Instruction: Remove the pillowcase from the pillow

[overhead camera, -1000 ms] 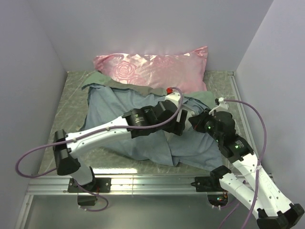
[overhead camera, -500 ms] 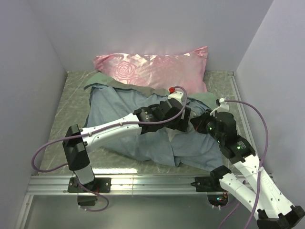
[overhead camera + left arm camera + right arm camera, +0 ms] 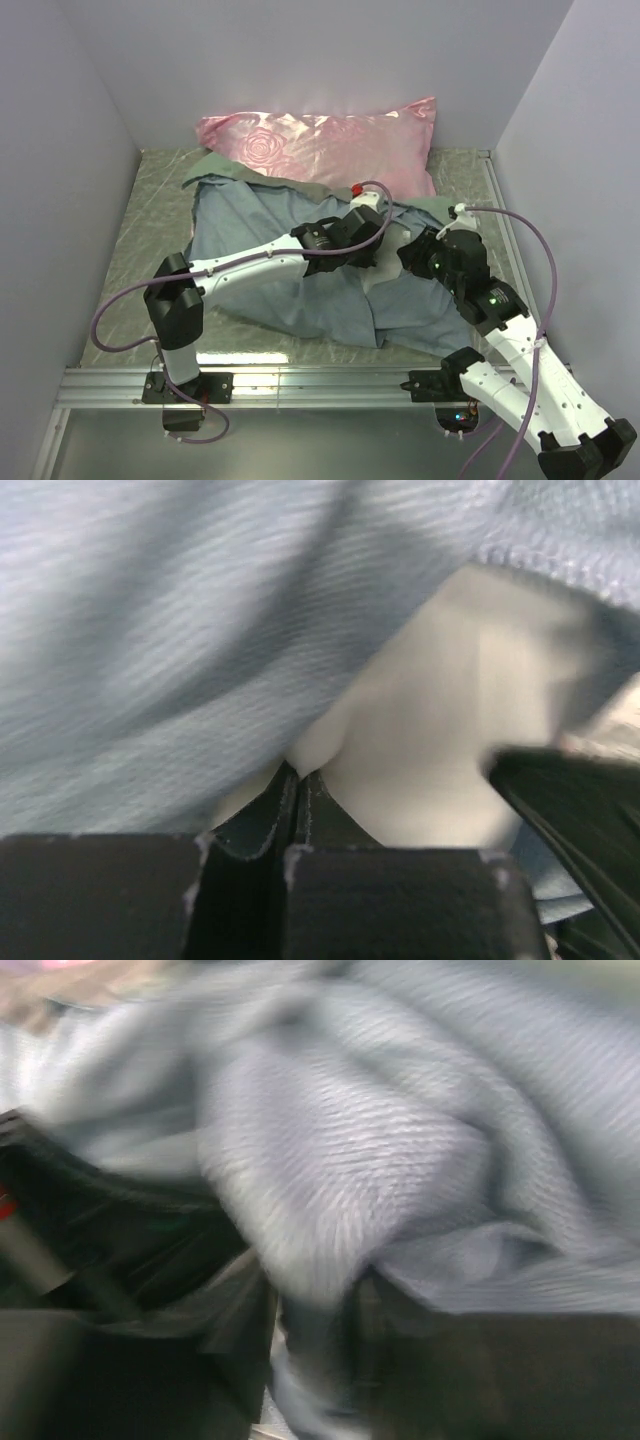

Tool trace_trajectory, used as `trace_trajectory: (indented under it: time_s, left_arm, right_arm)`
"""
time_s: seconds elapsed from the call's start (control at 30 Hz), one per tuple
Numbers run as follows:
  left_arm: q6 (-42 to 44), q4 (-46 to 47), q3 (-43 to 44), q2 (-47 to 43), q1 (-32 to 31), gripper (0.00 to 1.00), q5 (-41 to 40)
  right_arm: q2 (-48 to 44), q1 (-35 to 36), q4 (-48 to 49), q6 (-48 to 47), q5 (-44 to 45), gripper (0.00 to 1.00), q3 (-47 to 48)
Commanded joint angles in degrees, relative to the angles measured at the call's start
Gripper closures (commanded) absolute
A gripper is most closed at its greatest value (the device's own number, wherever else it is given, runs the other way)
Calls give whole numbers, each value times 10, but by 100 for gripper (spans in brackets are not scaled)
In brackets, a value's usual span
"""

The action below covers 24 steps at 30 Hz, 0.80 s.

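The pillowcase point(image 3: 260, 240) lies inside out, grey-blue, crumpled across the middle of the table, with a green edge showing at the back. My left gripper point(image 3: 378, 262) reaches into its folds at centre right. In the left wrist view the left gripper point(image 3: 300, 775) is shut, pinching a fold of the off-white pillow point(image 3: 440, 700) that shows under the pillowcase's hem point(image 3: 200, 600). My right gripper point(image 3: 408, 255) sits just to the right of it. In the blurred right wrist view the right gripper point(image 3: 310, 1330) has its jaws parted, with a bunch of pillowcase point(image 3: 350, 1140) lying between them.
A shiny pink rose-patterned pillow point(image 3: 320, 140) leans against the back wall. Walls close in the left, back and right sides. A metal rail point(image 3: 300, 380) runs along the near edge. The left arm's dark body point(image 3: 100, 1230) is close beside the right gripper.
The left arm has moved down into the cloth, and its jaws went from open to shut on the pillow. The right gripper's jaws have parted. The pillowcase has shifted slightly.
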Motion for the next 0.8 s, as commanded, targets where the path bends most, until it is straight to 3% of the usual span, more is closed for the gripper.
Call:
trace_trajectory:
  time_s: [0.0,0.13,0.37,0.43,0.47,0.57,0.67,0.73,0.77]
  left_arm:
    - [-22,21,-30,-17,31,100,-44]
    - [-43,36,-57,-66,63,100,-57]
    - [-45,42,-52,-108,75,100,-66]
    - [-47,45,-61,-126,76,100,-66]
    - [-50,46,-66,-136,76,100,-68]
    - [-52,49,-88,-173,77,100,-86]
    - [-51,38,-89,-200,83,100,-103]
    - [-49,38,-88,-216,89,100,-104]
    - [-48,39,-88,-219,91,100,-103]
  right_arm:
    - [-4,5,83,5,-26,57,17]
    - [-2,5,45,0,-23,38,19]
    - [-4,6,-7,-6,12,34,7]
    - [9,6,-11,-10,23,40,1]
    - [11,5,-12,-9,28,54,-6]
    - [14,5,-11,0,35,81,-14]
    - [12,3,-39,6,85,93,-8]
    - [12,1,-63,3,102,88,14]
    - [12,0,-66,0,94,65,21]
